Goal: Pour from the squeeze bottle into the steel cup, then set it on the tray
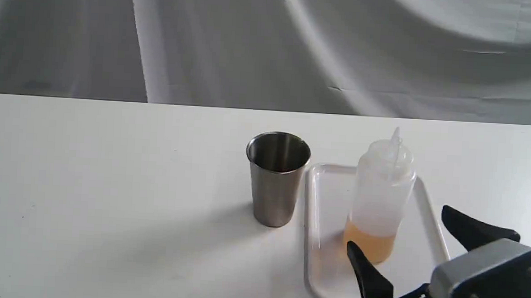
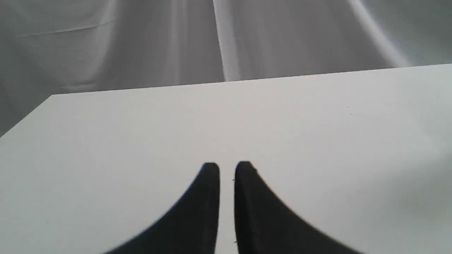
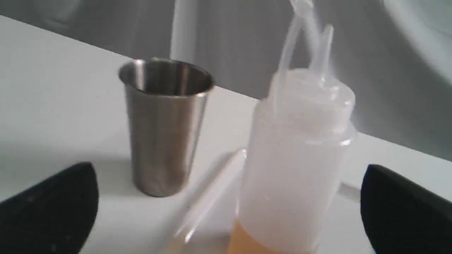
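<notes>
- squeeze bottle [image 1: 381, 198] is standing upright on the white tray [image 1: 309, 242], around its middle. There's only a low band of amber liquid at the bottom, and the rest of the body looks cloudy white
- its cone nozzle points straight up, and the little tethered cap hangs off beside the nozzle rather than sitting on it
- steel cup [image 1: 276, 179] is upright on the desk [image 1: 109, 181] just beside the tray's left rim – close, but I can't tell if they touch. The inside is dark and shiny, and I can't make out whether anything is in it
- right hand [image 1: 398, 227] comes in low from the near right corner. It's released, with the black fingers [image 1: 368, 274] spread wide and nothing gripped
- the right wrist view shows the bottle [image 3: 300, 158] sitting between the two spread fingers with clear space on both sides, and the cup [image 3: 166, 130] off to one side beyond the tray rim [image 3: 212, 197]
- left hand [image 2: 227, 167] is over a bare bit of desk – fingers clenched almost together with a thin slit between them, holding nothing
- wrinkly grey cloth [image 1: 207, 41] hangs behind the desk
</notes>
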